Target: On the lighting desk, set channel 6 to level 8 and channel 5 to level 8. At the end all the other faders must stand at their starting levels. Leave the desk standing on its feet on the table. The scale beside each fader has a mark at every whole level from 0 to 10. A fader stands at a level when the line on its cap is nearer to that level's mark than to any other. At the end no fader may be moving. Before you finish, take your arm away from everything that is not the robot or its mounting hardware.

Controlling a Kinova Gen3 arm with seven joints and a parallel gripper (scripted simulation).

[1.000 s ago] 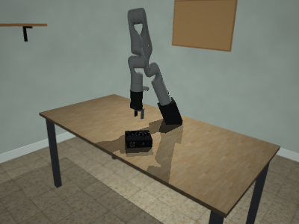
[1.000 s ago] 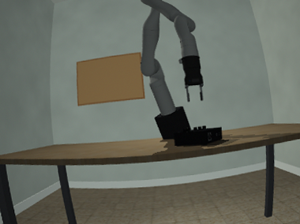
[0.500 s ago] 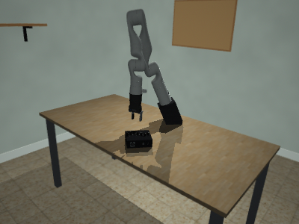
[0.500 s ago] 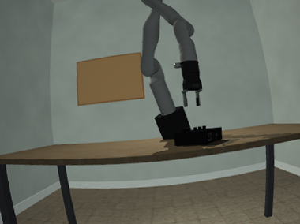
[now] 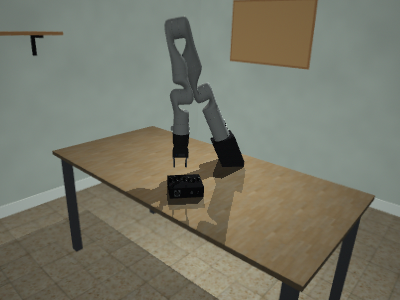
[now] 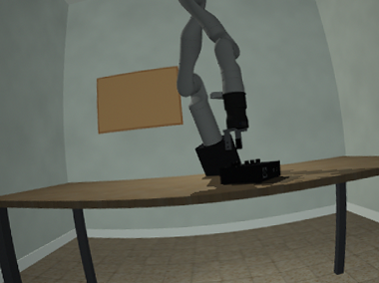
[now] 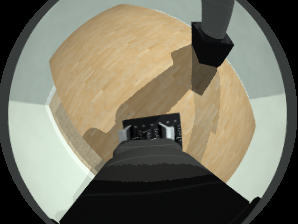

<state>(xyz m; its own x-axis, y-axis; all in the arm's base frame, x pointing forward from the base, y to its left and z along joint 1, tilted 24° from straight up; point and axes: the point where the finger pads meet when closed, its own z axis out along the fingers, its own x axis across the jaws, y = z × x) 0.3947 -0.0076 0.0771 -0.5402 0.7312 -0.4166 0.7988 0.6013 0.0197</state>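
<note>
Desk [image 5: 185, 188]: small black box near the middle of the table [image 5: 300, 235], probably light and apt to skid, so best worked by nudging the small stiff caps [image 6: 251, 162] on top rather than gripping the body. Gripper [image 5: 179, 163] just above its far edge, fingers spread to the widest, holding and touching nothing.

Grey arm [image 5: 182, 65] (black gripper [image 5: 180, 163])

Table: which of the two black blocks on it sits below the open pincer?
The lighting desk, the low box with fader caps on top; the taller slanted block behind it is the arm's base.
</note>
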